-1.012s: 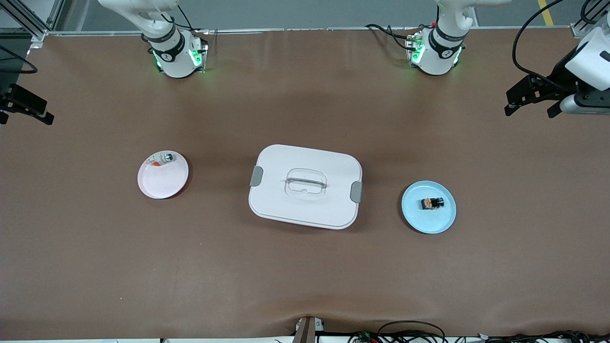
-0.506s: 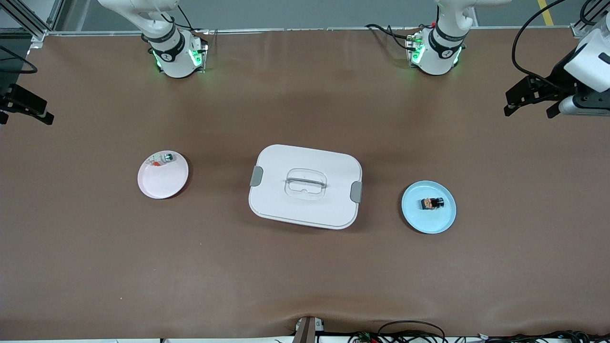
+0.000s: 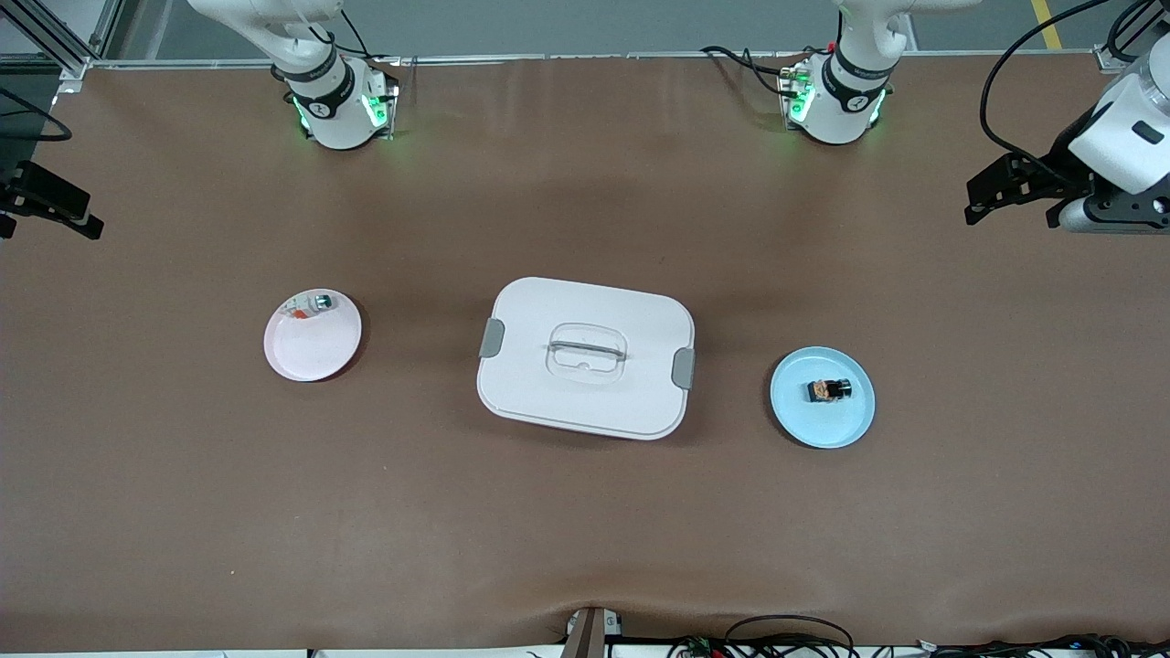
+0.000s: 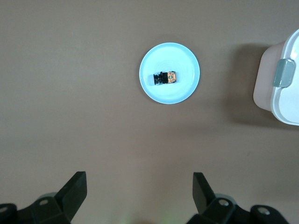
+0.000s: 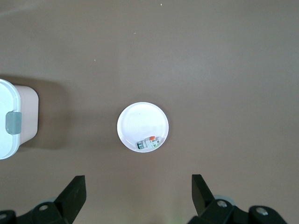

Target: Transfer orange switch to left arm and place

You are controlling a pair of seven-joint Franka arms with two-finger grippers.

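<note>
Brown covering spreads over the whole surface (image 3: 183,475), and the box (image 3: 585,358) sits closed at its middle, a grey latch at each short end. From the box, the blue plate (image 3: 823,397) lies at about four o'clock in the front view, toward the left arm's end. The orange switch (image 3: 829,389) lies on its side on that plate, just off the plate's middle toward twelve o'clock. At about nine o'clock from the box, toward the right arm's end, is the pink plate (image 3: 313,340). A small white part (image 3: 309,305) rests at its rim, at the plate's twelve o'clock.

The left gripper (image 3: 1013,195) hangs high over the bare surface at the left arm's end, at about two o'clock from the blue plate. Its fingers (image 4: 74,191) stand wide apart with nothing between them. The right gripper (image 3: 37,208) hangs over the surface at the right arm's end, at about ten o'clock from the pink plate. Its fingers (image 5: 74,193) are likewise spread wide and empty.
</note>
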